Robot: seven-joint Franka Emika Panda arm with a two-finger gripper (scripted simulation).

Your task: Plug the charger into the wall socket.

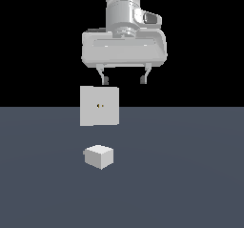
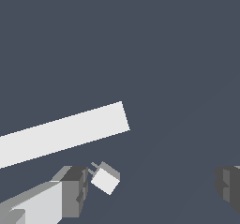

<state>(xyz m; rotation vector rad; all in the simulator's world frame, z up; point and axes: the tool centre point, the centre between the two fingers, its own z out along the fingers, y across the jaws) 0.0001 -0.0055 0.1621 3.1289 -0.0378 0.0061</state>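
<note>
The charger point(image 1: 99, 156) is a small white cube resting on the grey floor, in front of the wall socket point(image 1: 99, 106), an upright white square plate with two tiny dark-yellowish holes at its centre. My gripper point(image 1: 123, 80) hangs high above both, open, with nothing between its fingers. In the wrist view the charger point(image 2: 105, 177) shows two thin prongs and lies close to one finger point(image 2: 70, 190). The socket's top edge point(image 2: 63, 131) runs as a long white bar, and the other finger point(image 2: 228, 188) sits far across.
A flat dark grey floor point(image 1: 190, 174) spreads around the objects, with black background behind the socket. Nothing else stands on it.
</note>
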